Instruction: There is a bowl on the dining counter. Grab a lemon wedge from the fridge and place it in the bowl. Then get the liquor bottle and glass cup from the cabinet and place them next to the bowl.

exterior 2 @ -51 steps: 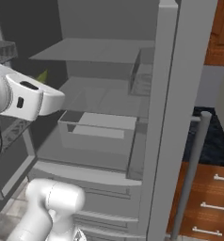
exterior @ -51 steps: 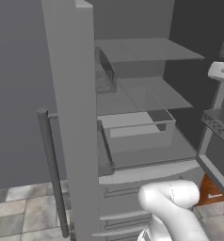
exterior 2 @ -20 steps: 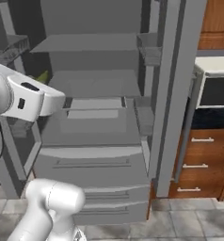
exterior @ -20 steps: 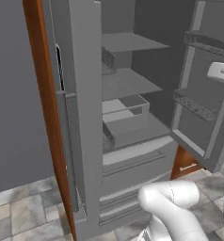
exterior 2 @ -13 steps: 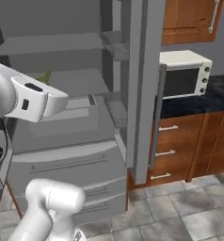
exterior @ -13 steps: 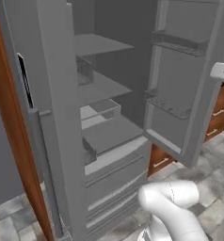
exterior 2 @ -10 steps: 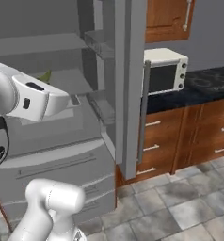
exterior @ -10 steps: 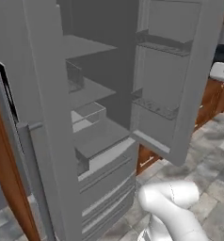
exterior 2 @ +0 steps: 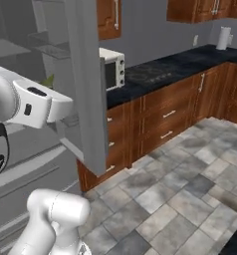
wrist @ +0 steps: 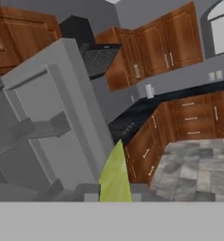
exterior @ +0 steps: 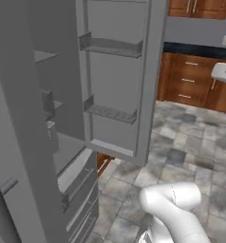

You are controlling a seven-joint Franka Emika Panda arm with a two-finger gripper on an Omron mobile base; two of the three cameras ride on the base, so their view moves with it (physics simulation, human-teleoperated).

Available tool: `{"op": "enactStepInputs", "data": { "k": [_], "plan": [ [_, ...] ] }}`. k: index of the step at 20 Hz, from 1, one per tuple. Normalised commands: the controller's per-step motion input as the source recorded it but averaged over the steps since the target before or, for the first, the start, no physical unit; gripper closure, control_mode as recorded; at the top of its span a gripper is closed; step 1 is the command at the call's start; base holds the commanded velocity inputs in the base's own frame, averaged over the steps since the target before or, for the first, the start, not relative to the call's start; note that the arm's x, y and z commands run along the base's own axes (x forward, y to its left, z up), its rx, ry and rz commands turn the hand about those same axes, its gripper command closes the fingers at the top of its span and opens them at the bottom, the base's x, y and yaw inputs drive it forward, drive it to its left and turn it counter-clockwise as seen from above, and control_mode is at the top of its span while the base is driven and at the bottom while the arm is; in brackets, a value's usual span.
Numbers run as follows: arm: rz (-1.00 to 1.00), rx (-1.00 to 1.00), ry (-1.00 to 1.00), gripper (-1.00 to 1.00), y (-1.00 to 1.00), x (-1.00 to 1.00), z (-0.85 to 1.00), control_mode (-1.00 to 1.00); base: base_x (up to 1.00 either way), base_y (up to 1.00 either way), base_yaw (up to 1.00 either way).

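The gripper is clamped on the lemon wedge, a yellow-green sliver that stands up from between the finger tips in the hand view, its long axis running along the gripper and its point away from the hand. A green tip of it also peeks above the white forearm in the right base view. So the wedge is out of the fridge and in hand; the fridge stands open at the left, its right door swung out with bare door shelves, and nothing can be made out on the inner shelves. What the next move turns on is where the bowl lies, and that cannot be told from here. Ahead of the hand lie tiled floor, brown cabinets under a dark countertop and a microwave.
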Motion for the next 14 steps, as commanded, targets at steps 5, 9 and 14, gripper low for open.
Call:
{"op": "enactStepInputs", "data": {
  "k": [5,9,14],
  "plan": [
    [0.00,0.00,0.00,1.00,0.00,0.00,0.00,1.00,-0.97,-0.14,-0.54],
    [0.00,0.00,0.00,1.00,0.00,0.00,0.00,1.00,-1.00,-0.22,-0.48],
    [0.00,0.00,0.00,1.00,0.00,0.00,0.00,1.00,-1.00,-0.22,-0.42]
  ]
}}
